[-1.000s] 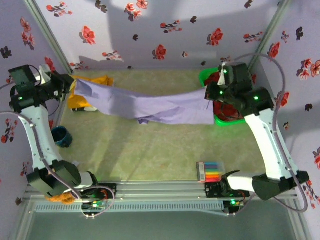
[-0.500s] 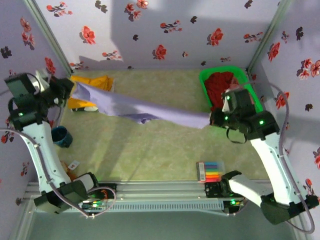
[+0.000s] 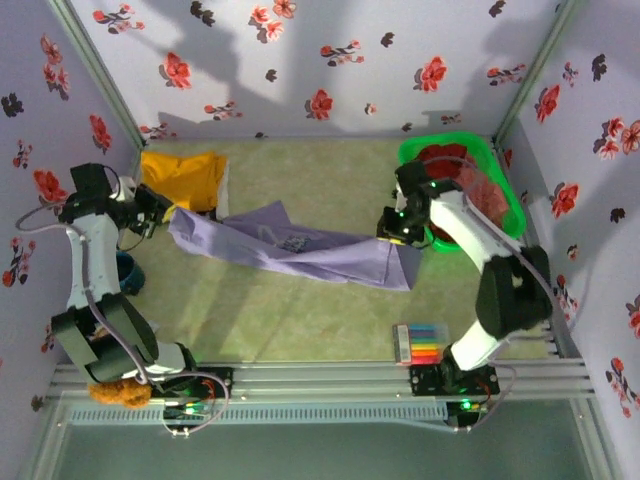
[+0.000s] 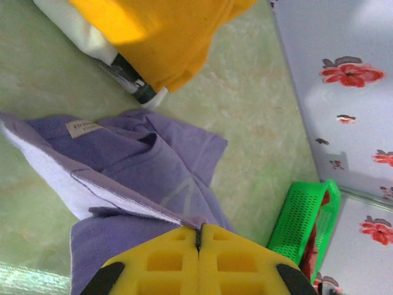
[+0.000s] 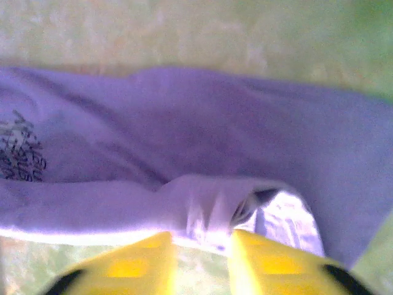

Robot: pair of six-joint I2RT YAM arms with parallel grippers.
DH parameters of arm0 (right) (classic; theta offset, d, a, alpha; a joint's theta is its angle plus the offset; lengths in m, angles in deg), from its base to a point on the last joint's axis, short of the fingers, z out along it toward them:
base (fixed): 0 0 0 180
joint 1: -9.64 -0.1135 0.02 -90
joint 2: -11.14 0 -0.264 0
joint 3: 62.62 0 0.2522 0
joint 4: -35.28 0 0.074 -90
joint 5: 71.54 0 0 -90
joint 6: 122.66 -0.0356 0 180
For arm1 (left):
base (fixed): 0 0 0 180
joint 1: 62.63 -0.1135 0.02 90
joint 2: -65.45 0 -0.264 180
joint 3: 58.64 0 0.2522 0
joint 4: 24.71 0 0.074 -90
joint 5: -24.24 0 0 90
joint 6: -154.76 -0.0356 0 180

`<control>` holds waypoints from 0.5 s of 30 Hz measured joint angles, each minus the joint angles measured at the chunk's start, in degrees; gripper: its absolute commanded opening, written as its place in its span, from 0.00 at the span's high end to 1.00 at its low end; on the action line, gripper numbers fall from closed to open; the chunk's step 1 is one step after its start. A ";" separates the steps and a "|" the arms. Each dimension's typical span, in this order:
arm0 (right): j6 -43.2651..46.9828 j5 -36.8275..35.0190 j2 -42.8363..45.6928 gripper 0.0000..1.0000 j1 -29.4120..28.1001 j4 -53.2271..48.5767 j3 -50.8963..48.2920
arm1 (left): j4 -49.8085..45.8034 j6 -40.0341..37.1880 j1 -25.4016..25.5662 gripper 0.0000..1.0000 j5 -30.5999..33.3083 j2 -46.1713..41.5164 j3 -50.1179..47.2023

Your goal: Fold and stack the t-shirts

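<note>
Your lavender-purple cloth t-shirt point(image 3: 290, 250) lies on the worktop point(image 3: 300, 320), long axis left-right, collar leftward. Left jaws clamp its edge; right jaws apart at its hem. Green plastic basket point(image 3: 412, 152) holds dark red cloth point(image 3: 445, 158).

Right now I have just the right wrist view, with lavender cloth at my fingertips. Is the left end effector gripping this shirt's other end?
Observer: Yes. The left end effector is shut on an edge of the lavender t-shirt.
Operator: Is the shirt hanging or down?
Observer: From above it lies mostly on the table, rumpled and stretched between the two arms.
Operator: Anything near its left end?
Observer: The mustard-yellow t-shirt lies in the far left corner, just beyond that end.
Operator: And behind my arm?
Observer: The green basket sits in the far right corner, with dark red cloth inside.
</note>
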 measured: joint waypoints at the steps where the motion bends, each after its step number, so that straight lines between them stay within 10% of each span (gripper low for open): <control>1: 0.52 0.04 -2.16 0.44 0.42 0.63 1.73 | 0.83 -0.02 0.17 1.00 0.26 1.01 -0.07; 15: -3.21 -5.64 11.74 0.54 -5.49 0.15 -9.62 | 6.64 -0.59 1.97 1.00 0.96 4.48 -6.80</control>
